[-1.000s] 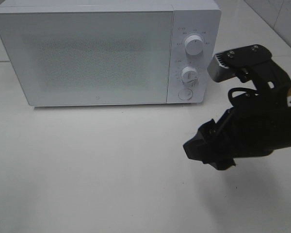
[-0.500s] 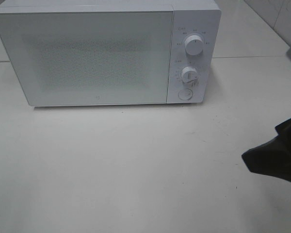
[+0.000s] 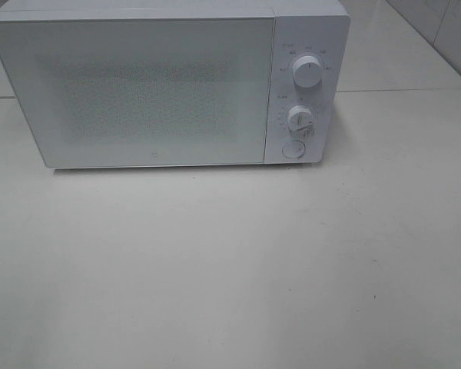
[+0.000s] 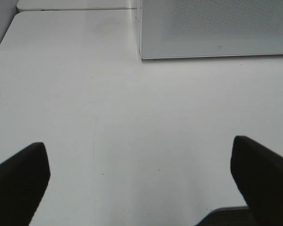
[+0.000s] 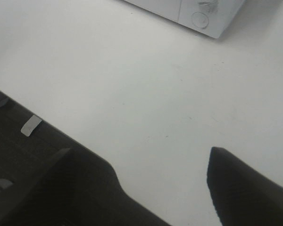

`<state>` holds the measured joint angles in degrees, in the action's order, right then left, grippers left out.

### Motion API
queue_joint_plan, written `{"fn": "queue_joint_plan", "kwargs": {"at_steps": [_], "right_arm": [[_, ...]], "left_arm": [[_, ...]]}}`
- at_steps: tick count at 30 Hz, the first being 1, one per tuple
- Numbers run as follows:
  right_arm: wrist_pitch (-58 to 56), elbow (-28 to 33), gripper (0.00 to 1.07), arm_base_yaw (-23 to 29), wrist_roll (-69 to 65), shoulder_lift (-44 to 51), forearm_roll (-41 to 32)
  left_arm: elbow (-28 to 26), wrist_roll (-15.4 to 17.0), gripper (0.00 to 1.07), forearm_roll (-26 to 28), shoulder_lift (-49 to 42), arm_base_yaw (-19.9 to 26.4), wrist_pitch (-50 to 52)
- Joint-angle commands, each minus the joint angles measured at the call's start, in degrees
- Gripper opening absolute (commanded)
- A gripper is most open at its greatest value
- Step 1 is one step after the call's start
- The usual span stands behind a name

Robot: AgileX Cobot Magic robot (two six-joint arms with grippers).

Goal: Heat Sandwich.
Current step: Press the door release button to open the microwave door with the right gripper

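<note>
No sandwich shows in any view. The white microwave (image 3: pixel 154 84) stands at the back of the table with its door shut; its two dials (image 3: pixel 307 71) and round button (image 3: pixel 293 149) are on the right panel. In the left wrist view my left gripper (image 4: pixel 137 143) is open wide over bare table, its dark fingers (image 4: pixel 19 179) far apart, with the microwave's lower left corner (image 4: pixel 146 52) ahead. In the right wrist view my right gripper (image 5: pixel 141 153) is open with nothing between its fingers (image 5: pixel 245 188), and the microwave's button corner (image 5: pixel 200 19) is ahead. Neither arm appears in the exterior high view.
The white tabletop (image 3: pixel 215 261) stretches in front of the microwave. A seam (image 3: pixel 399 90) runs across the table beside the microwave, and a tiled wall (image 3: pixel 446 31) rises at the far right.
My right arm has drawn back to the right, from in front of the microwave's dials to out of the exterior high view. The microwave has not moved.
</note>
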<state>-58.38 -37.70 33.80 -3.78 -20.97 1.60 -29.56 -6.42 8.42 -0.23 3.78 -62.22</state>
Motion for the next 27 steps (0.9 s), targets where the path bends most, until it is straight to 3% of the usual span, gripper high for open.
{"fn": "queue_joint_plan", "kwargs": {"at_steps": [1,11,20,27], "right_arm": [[-1.83,-0.23,0.72,-3.84,-1.72,4.35,1.49],[-1.6,1.55,0.72,-16.27,-1.6,15.99,5.56],[1.49,9.05,0.72,-21.77,-1.49,22.35,5.33],[1.49,9.05,0.72,-23.61,-1.43,22.8,5.33]], "left_arm": [[-0.06,-0.06,0.98,0.0,-0.97,0.23,0.52],[-0.06,-0.06,0.98,0.0,-0.97,0.23,0.52],[-0.06,-0.06,0.98,0.0,-0.97,0.23,0.52],[-0.06,-0.06,0.98,0.0,-0.97,0.23,0.52]]}}
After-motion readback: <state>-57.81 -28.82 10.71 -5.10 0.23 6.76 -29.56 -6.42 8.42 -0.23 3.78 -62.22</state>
